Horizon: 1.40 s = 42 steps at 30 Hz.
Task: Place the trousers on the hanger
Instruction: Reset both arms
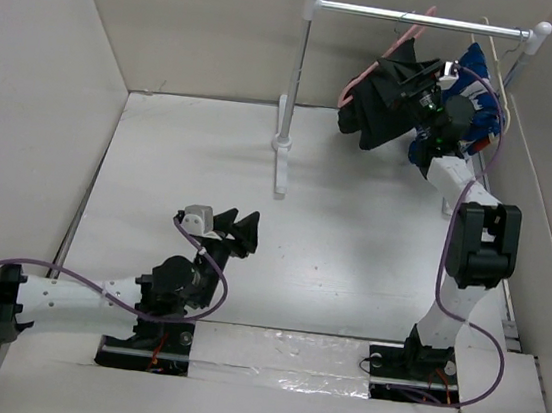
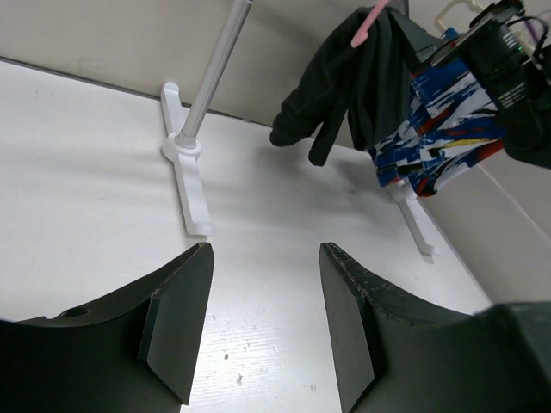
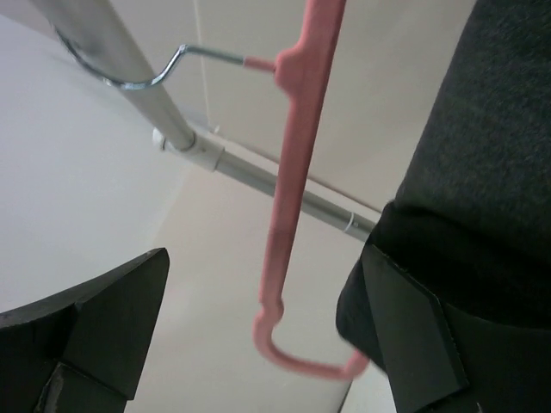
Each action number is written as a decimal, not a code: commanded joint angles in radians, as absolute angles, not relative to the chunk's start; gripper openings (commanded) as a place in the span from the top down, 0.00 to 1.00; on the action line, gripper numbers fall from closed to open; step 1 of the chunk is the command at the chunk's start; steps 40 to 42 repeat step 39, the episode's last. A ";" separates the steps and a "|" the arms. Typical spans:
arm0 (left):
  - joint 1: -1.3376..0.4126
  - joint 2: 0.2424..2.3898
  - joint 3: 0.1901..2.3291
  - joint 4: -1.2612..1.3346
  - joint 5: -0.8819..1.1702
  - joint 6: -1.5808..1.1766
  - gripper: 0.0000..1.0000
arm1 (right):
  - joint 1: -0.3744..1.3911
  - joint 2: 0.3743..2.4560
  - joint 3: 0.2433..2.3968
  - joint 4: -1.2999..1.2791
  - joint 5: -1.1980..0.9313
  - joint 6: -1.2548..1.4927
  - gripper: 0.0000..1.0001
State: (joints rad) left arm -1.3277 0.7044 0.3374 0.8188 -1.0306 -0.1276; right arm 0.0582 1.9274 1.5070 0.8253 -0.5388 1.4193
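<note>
Right end effector (image 3: 265,258) is far right at the rail (image 1: 420,19), jaws wide, gripping nothing, the hanger (image 3: 297,146) between them. Trousers (image 1: 379,103) hang draped over that hanger, which is hooked on the rail, so placing looks done; only backing out seems left. A patterned garment (image 1: 475,105) and the wall crowd the right; the near bench (image 1: 352,246) is open. Left end effector (image 2: 265,249) hovers near left, part-open, empty.

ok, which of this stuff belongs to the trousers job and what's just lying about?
Job: black trousers; pink hanger.
Just there: blue, white and red patterned garment; cream-white hanger; clothes rail.
</note>
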 commanded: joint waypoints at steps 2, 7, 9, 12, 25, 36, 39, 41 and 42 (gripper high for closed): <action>-1.331 0.722 0.385 0.851 -1.048 -0.114 0.50 | 0.046 1.826 1.468 0.896 -0.577 1.347 0.00; -1.313 0.726 0.387 0.841 -1.037 -0.132 0.50 | 0.017 1.679 1.336 0.905 -0.584 1.281 0.00; -1.284 0.724 0.393 0.805 -1.022 -0.156 0.50 | 0.005 1.622 1.280 0.894 -0.603 1.244 0.00; -1.238 0.723 0.402 0.756 -0.979 -0.202 0.48 | 0.005 1.487 1.129 0.899 -0.633 1.160 0.00; -0.877 0.919 0.497 0.548 -0.419 -0.429 0.43 | 0.147 0.699 0.468 0.343 -0.718 0.503 0.00; -0.877 0.652 0.310 0.557 -0.272 -0.555 0.45 | 0.156 0.275 0.497 -0.293 -0.509 0.232 0.00; -0.877 0.650 0.302 0.537 -0.273 -0.593 0.45 | 0.156 0.334 0.476 -0.244 -0.579 0.239 0.00; -0.877 0.650 0.302 0.537 -0.273 -0.593 0.45 | 0.156 0.334 0.476 -0.244 -0.579 0.239 0.00; -0.877 0.650 0.302 0.537 -0.273 -0.593 0.45 | 0.156 0.334 0.476 -0.244 -0.579 0.239 0.00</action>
